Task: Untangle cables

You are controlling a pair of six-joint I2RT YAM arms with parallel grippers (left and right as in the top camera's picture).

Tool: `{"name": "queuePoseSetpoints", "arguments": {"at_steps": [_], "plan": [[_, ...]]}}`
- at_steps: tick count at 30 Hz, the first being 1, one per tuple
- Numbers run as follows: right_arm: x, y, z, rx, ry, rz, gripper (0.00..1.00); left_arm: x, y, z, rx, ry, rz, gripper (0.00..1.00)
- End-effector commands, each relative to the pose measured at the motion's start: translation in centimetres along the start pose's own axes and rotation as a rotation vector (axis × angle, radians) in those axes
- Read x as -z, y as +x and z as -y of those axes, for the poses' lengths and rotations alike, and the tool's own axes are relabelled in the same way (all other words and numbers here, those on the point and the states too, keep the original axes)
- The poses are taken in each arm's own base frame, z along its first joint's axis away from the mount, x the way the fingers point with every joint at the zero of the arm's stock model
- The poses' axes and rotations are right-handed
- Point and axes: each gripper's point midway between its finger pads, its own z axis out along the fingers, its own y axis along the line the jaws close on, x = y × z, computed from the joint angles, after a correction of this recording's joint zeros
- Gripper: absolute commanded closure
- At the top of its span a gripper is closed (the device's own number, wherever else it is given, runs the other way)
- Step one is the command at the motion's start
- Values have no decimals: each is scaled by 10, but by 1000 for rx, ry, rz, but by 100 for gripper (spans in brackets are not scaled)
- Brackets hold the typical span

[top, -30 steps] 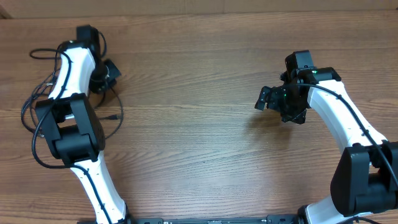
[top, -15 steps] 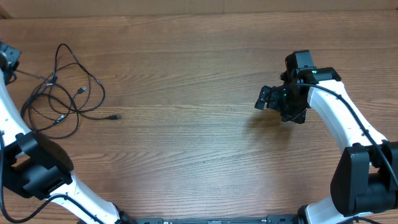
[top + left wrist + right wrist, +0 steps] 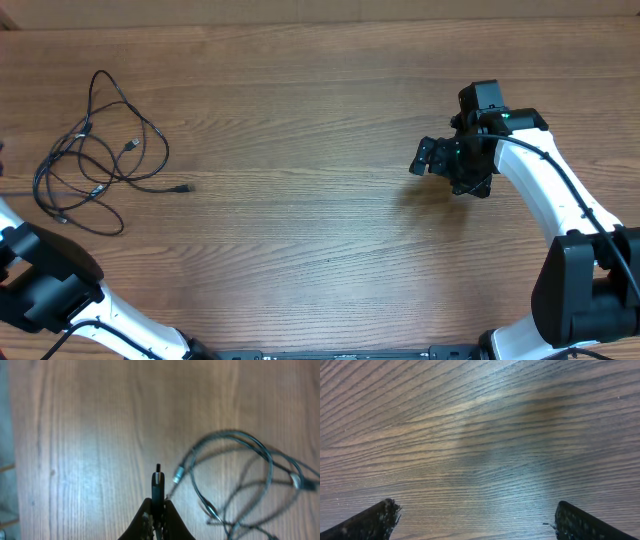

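Observation:
The cables (image 3: 88, 127) lie in a loose tangle of thin black loops at the table's far left. In the left wrist view the same cables (image 3: 235, 433) spread to the right, with a silver plug end (image 3: 178, 474) close by. My left gripper (image 3: 158, 502) is shut on a black cable plug (image 3: 158, 482) that sticks out past its fingertips. The cord behind that plug is hidden by the fingers. The left gripper itself is beyond the left edge of the overhead view. My right gripper (image 3: 425, 158) hovers open over bare wood at the right, its fingertips (image 3: 380, 517) wide apart with nothing between them.
The left arm's base links (image 3: 45, 290) fill the near left corner. The right arm (image 3: 560, 200) runs along the right side. The table's far edge (image 3: 320, 22) borders the back, and its left edge (image 3: 6, 435) shows in the left wrist view.
The left arm has swung off the cable pile to the left and out of the overhead view, uncovering the tangle, whose left loops shifted slightly. The right arm has not moved.

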Motion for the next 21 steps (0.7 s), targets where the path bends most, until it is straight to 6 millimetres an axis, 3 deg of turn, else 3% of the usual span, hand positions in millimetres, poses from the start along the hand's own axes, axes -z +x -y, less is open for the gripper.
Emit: {"name": "queuePoseSetpoints", "arguments": {"at_steps": [1, 7, 11, 12, 14, 15, 21], "plan": [[6, -4, -2, 0, -13, 19, 1, -5, -3, -12, 86, -49, 19, 96], [6, -2, -1, -2, -10, 12, 1, -31, 7, -8, 117, -59, 9, 96], [6, -2, -1, -2, -10, 12, 1, -37, 8, -1, 124, -33, 5, 96], [6, -2, -1, -2, -11, 12, 1, -37, 9, 1, 125, -27, 0, 90], [6, -1, -2, -2, -14, 10, 1, -37, 10, 1, 123, -22, -6, 32], [6, -1, -2, -2, -14, 10, 1, -37, 13, 2, 117, -18, -18, 17], [6, -2, -2, -2, -14, 11, 1, -34, 33, -2, 37, -35, -101, 15]]}}
